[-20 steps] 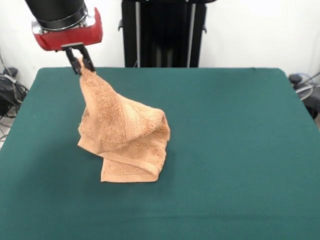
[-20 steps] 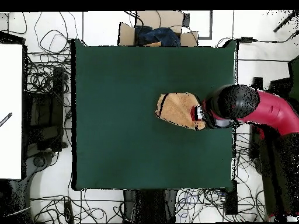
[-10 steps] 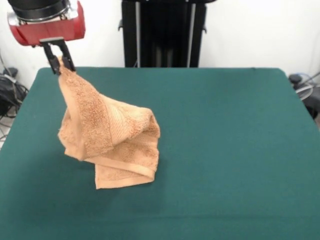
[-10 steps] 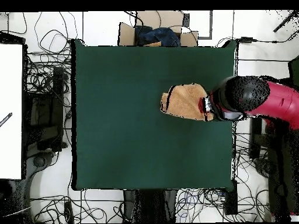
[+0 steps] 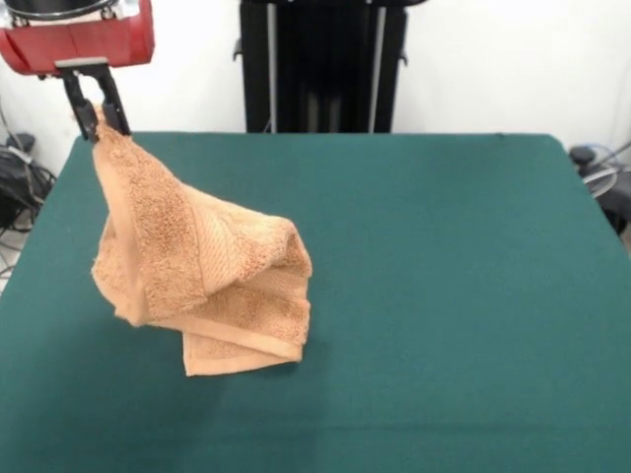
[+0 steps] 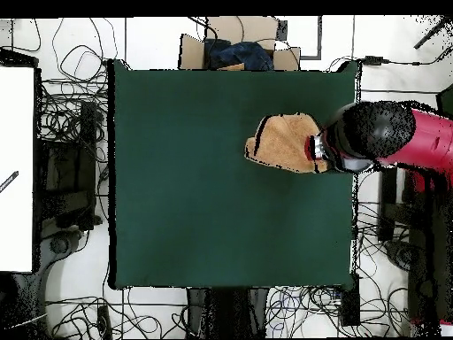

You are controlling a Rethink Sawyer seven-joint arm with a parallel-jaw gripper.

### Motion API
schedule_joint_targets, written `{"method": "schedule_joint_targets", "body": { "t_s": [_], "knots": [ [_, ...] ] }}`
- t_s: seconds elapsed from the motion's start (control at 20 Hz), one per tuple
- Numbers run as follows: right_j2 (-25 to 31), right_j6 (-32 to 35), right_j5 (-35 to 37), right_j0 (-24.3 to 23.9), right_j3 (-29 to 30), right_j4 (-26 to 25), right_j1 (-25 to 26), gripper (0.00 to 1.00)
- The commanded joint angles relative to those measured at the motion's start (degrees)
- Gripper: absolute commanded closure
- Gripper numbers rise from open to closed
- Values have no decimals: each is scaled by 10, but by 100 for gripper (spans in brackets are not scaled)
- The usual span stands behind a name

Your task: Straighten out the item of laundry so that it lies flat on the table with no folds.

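The peach-orange towel (image 5: 202,286) hangs from one corner in my gripper (image 5: 99,116), which is shut on that corner above the far left part of the green table (image 5: 444,296). The towel's lower part rests folded on the table, with a border band along its front edge. In the overhead view the towel (image 6: 283,143) lies near the table's right edge (image 6: 349,221), and the red and black arm (image 6: 389,146) covers the gripper.
A black robot pedestal (image 5: 320,64) stands behind the table's far edge. Cables (image 6: 75,115) and a white board (image 6: 16,168) lie off the table's left side in the overhead view. A cardboard box (image 6: 234,53) sits beyond the top edge.
My gripper has moved left and slightly up in the front view, dragging the towel leftward with it; the towel's lower part has slid left across the table.
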Motion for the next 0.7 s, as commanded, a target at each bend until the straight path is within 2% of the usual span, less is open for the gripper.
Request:
{"method": "schedule_joint_targets", "body": {
  "t_s": [0.05,0.4,0.7],
  "knots": [
    [36,-142,89,32,-60,-35,-14,100],
    [26,-130,125,46,-63,-35,-31,100],
    [25,-125,119,46,-54,-28,-55,100]
  ]
}}
